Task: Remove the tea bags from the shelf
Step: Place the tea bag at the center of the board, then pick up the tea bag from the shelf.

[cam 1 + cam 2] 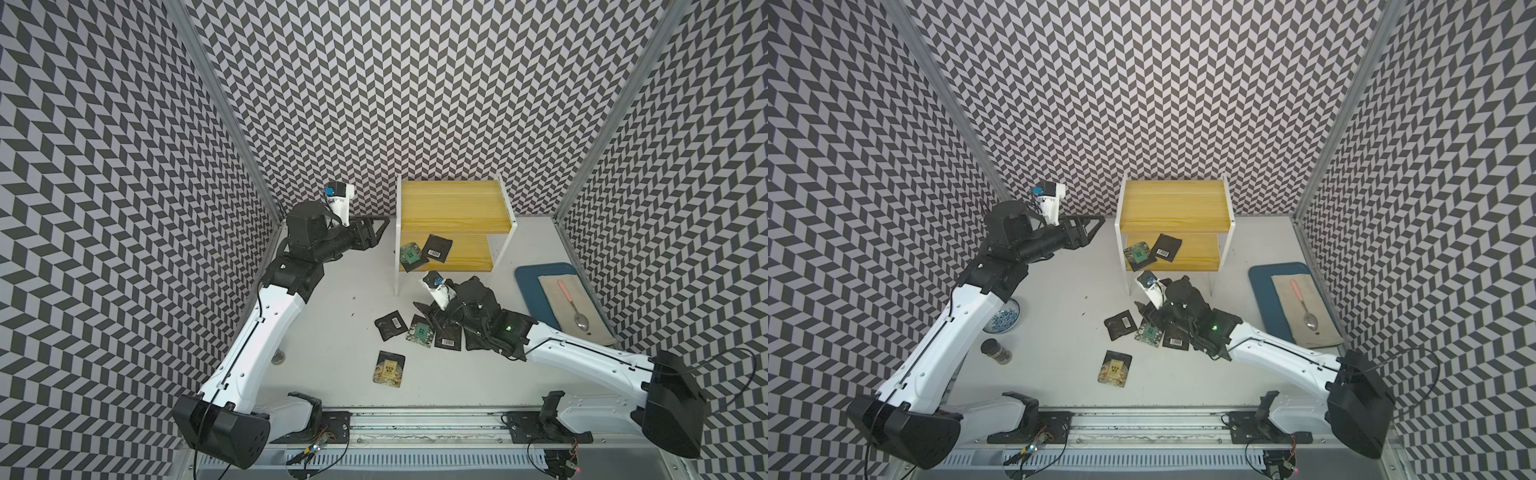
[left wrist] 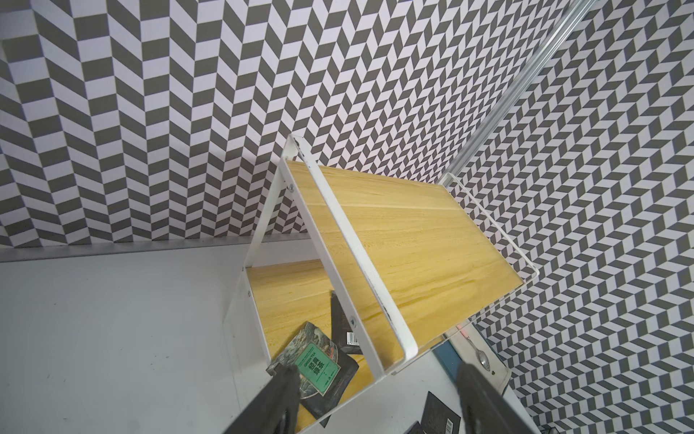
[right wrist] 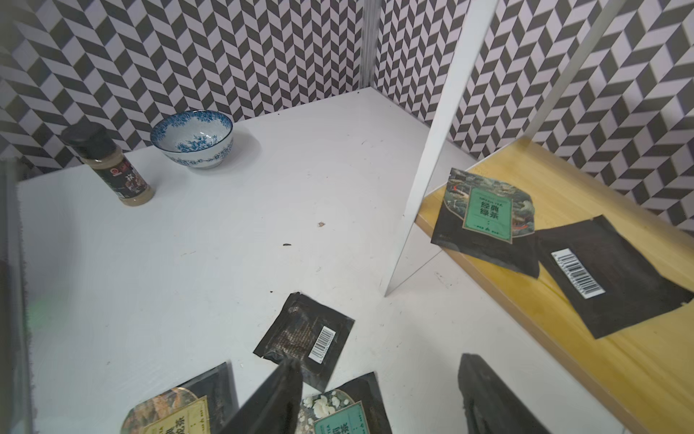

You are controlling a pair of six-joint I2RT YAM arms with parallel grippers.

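Top views are both taken up by the white bench (image 1: 340, 291), walled on three sides by chevron panels. Tea bags lie in its middle, in front of the shelf (image 1: 453, 208), which is set against the back wall. A dark blue tray (image 1: 527, 291) is placed along the right wall. The left arm is stretched toward the shelf's left side panel, its pincer (image 1: 383, 226) near that panel but apart from it. In the left wrist view its fingers (image 2: 279, 390) are seen wide apart with nothing between them. The right arm is bent low in front of the shelf, its pincer (image 1: 430, 318) spread wide and empty over scattered tea bags (image 1: 390, 325). Five bags are seen flat on the bench, among them a gold-faced bag (image 1: 390, 369). Two are found on the lower board: a green-faced bag (image 1: 410, 254) overhanging the front edge, and a black barcode bag (image 1: 437, 248) touching it.
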